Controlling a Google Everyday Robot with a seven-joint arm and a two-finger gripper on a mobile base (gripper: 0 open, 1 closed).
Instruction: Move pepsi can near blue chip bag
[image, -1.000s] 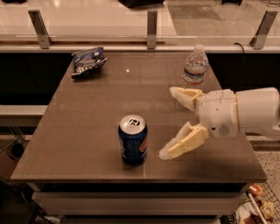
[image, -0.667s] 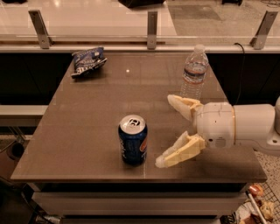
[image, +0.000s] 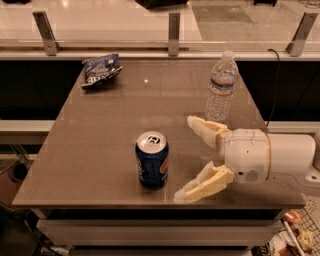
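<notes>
Near the front edge of the bench (image: 90, 150) stands the pepsi can (image: 152, 160), red-and-white logo partly showing; the claw (image: 184, 159) sits just right of it, fingers spread wide, not touching. Far back left lies the blue chip bag (image: 100, 69), its white print unreadable, and a clear water bottle (image: 221, 87) stands back right.

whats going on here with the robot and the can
A robot arm reaches in from the right with its gripper open, just beside the pepsi can, not touching it. The can stands upright near the front edge of the table. The blue chip bag lies at the far left corner; a water bottle stands far right.
</notes>
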